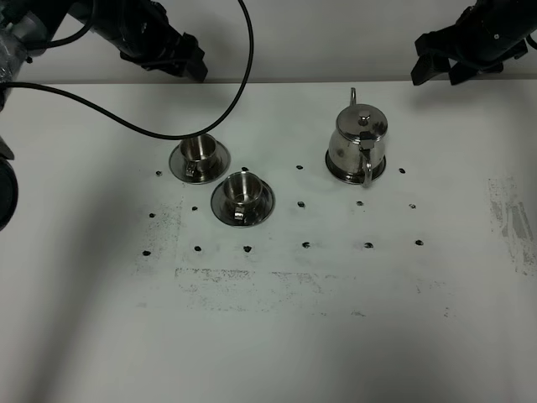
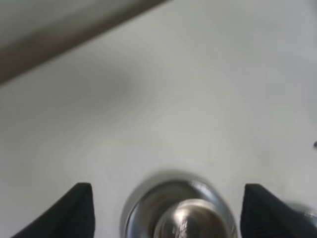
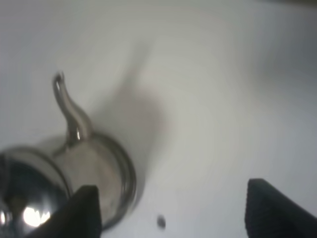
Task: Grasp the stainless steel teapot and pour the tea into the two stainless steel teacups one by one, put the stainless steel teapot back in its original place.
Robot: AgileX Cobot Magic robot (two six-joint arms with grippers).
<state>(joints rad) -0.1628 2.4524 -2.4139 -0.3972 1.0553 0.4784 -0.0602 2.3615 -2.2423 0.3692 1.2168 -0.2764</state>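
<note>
The stainless steel teapot [image 1: 356,141] stands upright on its flat steel disc [image 1: 334,175] at the right of the white table, spout pointing to the back, handle to the front. It also shows in the right wrist view [image 3: 64,183]. Two steel teacups on flared saucers stand at the left: one farther back [image 1: 200,153], one nearer [image 1: 242,191]. No tea is visible. My left gripper [image 1: 195,65] hovers open behind the far cup, which shows in the left wrist view [image 2: 190,223] between its fingertips [image 2: 74,213]. My right gripper [image 1: 438,74] is open, up behind and right of the teapot.
The white table [image 1: 268,319] carries a grid of small black dots [image 1: 304,246] and grey scuff marks at the front and right. A black cable [image 1: 226,101] loops over the back left, above the far cup. The table's back edge runs just behind both grippers.
</note>
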